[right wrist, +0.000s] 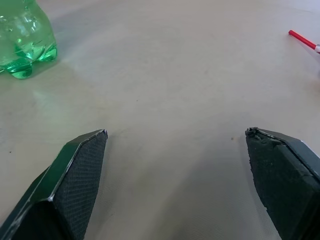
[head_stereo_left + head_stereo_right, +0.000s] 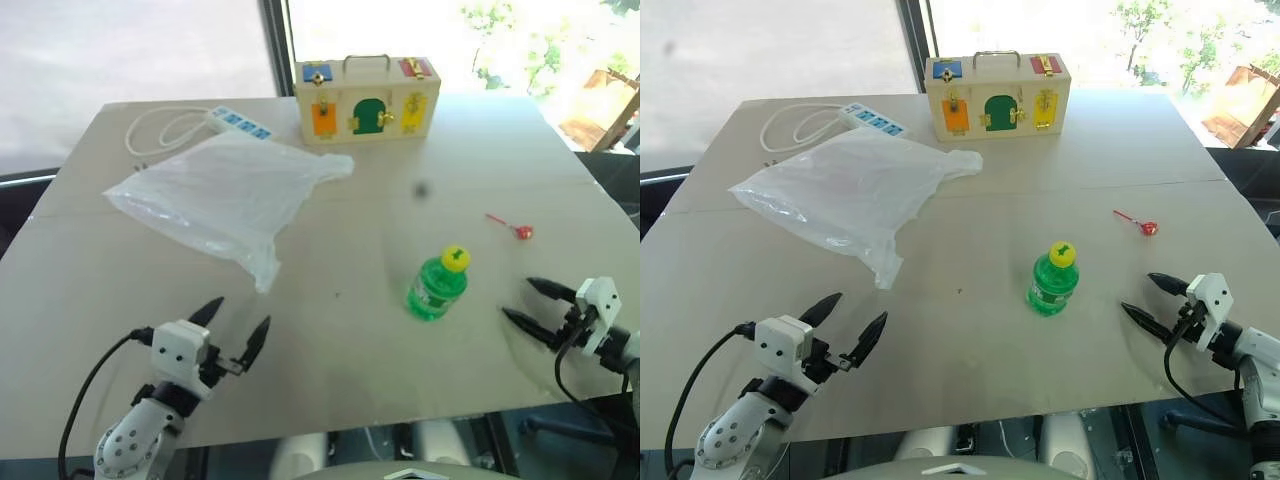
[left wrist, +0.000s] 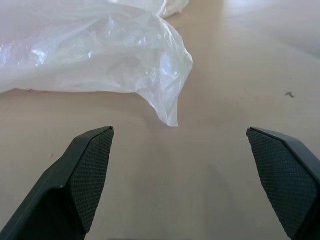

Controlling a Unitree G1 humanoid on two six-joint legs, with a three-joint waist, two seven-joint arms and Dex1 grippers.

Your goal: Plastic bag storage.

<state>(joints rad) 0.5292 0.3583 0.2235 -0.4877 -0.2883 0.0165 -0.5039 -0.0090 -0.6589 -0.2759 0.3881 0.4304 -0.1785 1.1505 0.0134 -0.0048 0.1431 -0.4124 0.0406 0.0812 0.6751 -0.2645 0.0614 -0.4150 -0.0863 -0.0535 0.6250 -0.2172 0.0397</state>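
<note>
The left gripper (image 2: pixel 238 325) hovers low over the near left part of the table (image 2: pixel 330 330), its two black fingers spread wide with nothing between them. The right gripper (image 2: pixel 520 302) sits over the near right edge, fingers likewise wide apart and empty, pointing in toward the middle.

Open room: a broad stretch of bare tabletop lies between the two grippers along the near edge, and it runs up the centre to the far side. The right gripper's wrist view shows bare surface ahead of its fingers, with the base of the green bottle (image 1: pixel 22 42) off to one side and the red stick (image 1: pixel 302 39) to the other. The green bottle (image 2: pixel 438 285) stands upright, right of centre, near the right gripper but apart from it. A small red lollipop (image 2: pixel 512 227) lies further right and farther off. At the far edge stand a wooden latch box (image 2: pixel 366 98) and, to its left, a white power strip (image 2: pixel 238 122) with its coiled cord.

The plastic bag (image 2: pixel 225 192) lies flat on the far left half, just near of the power strip. It is crinkly, translucent and whitish, much larger than the bottle. One tapering corner (image 3: pixel 170 107) points toward the left gripper, near its fingers but not touching.
</note>
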